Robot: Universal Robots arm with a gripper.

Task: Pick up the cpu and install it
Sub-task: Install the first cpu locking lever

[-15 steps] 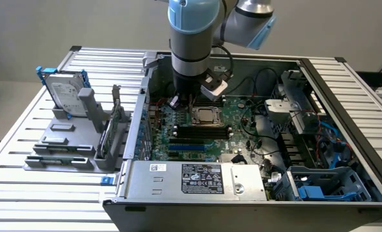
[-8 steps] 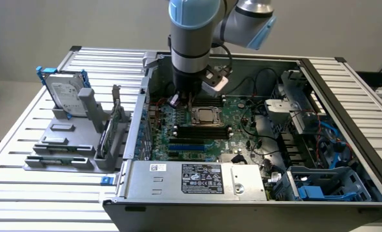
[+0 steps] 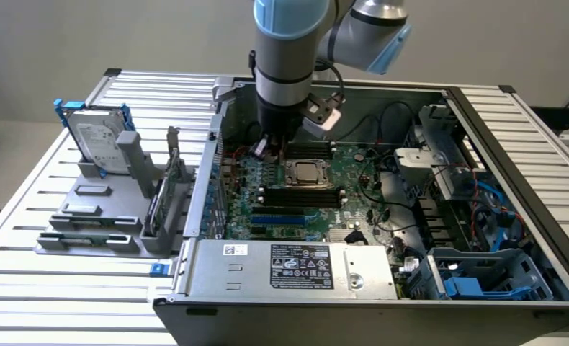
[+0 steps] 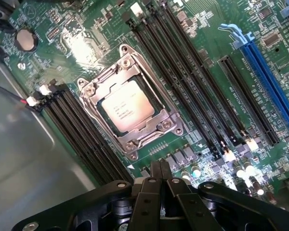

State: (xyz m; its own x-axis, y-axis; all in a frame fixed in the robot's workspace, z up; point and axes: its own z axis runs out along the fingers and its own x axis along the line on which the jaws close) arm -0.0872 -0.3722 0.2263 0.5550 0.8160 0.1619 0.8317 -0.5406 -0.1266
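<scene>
The cpu [image 4: 124, 109], a small silver square chip, lies flat inside the metal-framed socket [image 4: 131, 155] of the green motherboard [image 4: 207, 48]. In the exterior view the cpu [image 3: 307, 171] sits mid-board inside the open computer case [image 3: 294, 299]. My gripper [image 4: 160, 168] hovers just beside the socket, fingers pressed together with nothing between them. From outside, the gripper [image 3: 275, 150] hangs over the board's far part, a little toward the exterior view's left of the cpu.
Black memory slots [image 4: 183, 72] flank the socket on both sides; a blue slot [image 4: 272, 89] lies further off. A hard drive [image 3: 100, 138] stands in a grey holder [image 3: 102, 216] at the exterior view's left. Cables and drive cages [image 3: 457, 187] fill the case's right.
</scene>
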